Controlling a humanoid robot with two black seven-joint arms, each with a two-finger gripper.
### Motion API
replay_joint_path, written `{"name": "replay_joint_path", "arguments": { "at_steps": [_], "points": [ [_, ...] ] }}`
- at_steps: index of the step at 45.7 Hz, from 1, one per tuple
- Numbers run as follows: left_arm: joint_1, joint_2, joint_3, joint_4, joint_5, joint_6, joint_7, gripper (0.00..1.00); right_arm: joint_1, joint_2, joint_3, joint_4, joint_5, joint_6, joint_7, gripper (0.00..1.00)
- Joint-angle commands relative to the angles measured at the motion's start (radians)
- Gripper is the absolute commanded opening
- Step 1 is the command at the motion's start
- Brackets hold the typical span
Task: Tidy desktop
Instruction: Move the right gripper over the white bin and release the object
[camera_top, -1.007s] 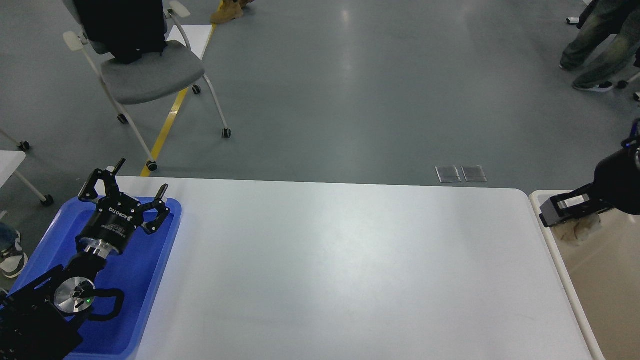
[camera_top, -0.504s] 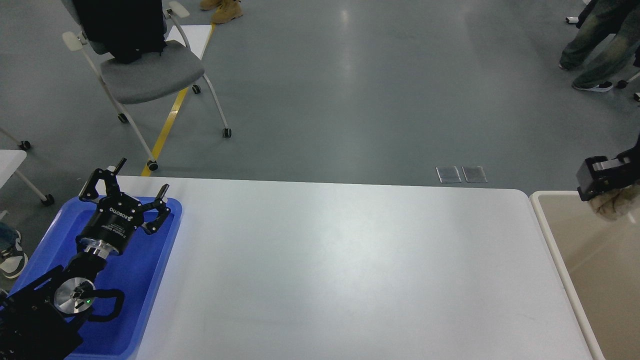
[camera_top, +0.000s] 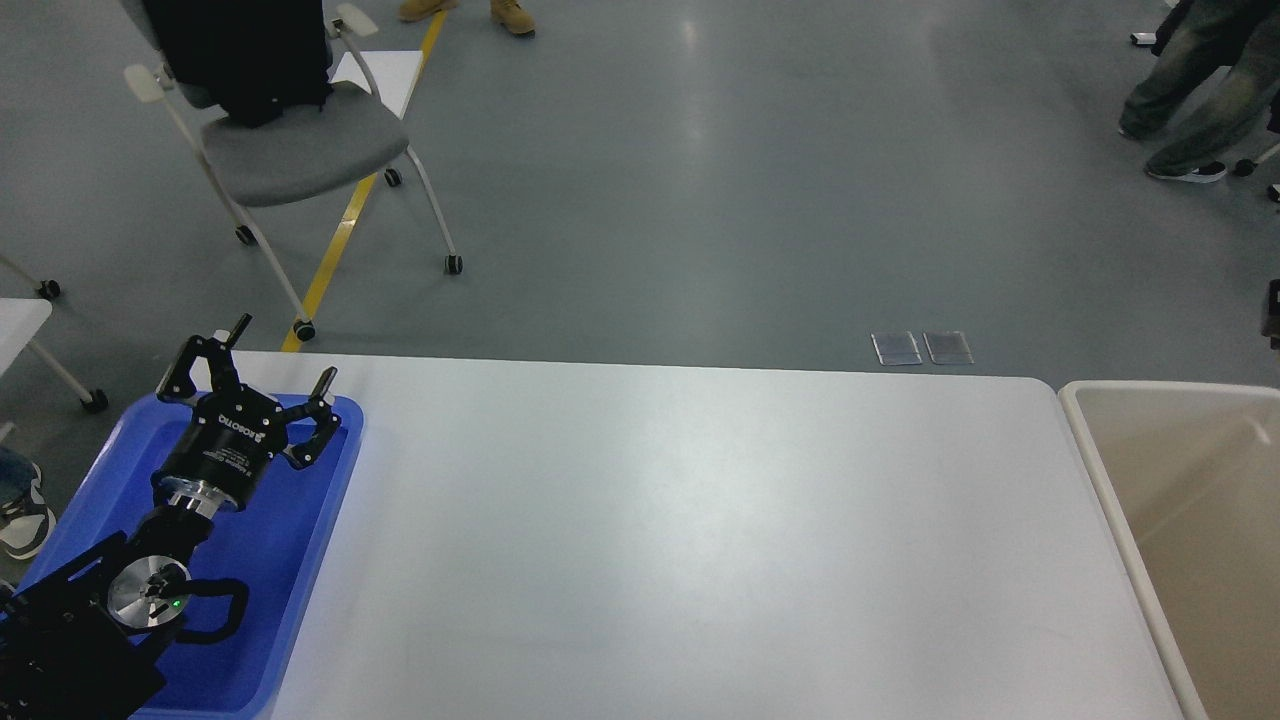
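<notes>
The white desktop (camera_top: 700, 520) fills the middle of the head view and has no loose thing lying on it. My left gripper (camera_top: 285, 350) is open and empty, its fingers spread over the far end of the blue tray (camera_top: 310, 520) at the desktop's left side. My right gripper is out of view. Only a small dark bit of that arm (camera_top: 1274, 312) shows at the right edge, above the cream-white bin (camera_top: 1090, 450).
The cream-white bin stands against the desktop's right end, and what shows of its inside is bare. A grey chair on castors (camera_top: 290, 140) stands on the floor beyond the far left corner. People's legs (camera_top: 1190, 90) are at the far right.
My right gripper, which held a pale crumpled thing over the bin, has moved to the right out of view. The crumpled thing no longer shows. The left arm has not moved.
</notes>
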Motion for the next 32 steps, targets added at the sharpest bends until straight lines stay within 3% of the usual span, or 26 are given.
{"name": "replay_joint_path", "arguments": {
  "at_steps": [1,13,32],
  "points": [
    [0.0,0.0,0.0,0.0,0.0,0.0,0.001,0.99,-0.535,-0.012,0.237,-0.46,0.111,-0.086,-0.004,0.0],
    [0.0,0.0,0.0,0.0,0.0,0.0,0.001,0.99,-0.906,0.046,0.596,-0.716,0.111,-0.186,-0.009,0.0],
    [0.0,0.0,0.0,0.0,0.0,0.0,-0.001,0.99,-1.137,0.098,0.956,-0.78,0.138,-0.359,-0.037,0.0]
  ]
}}
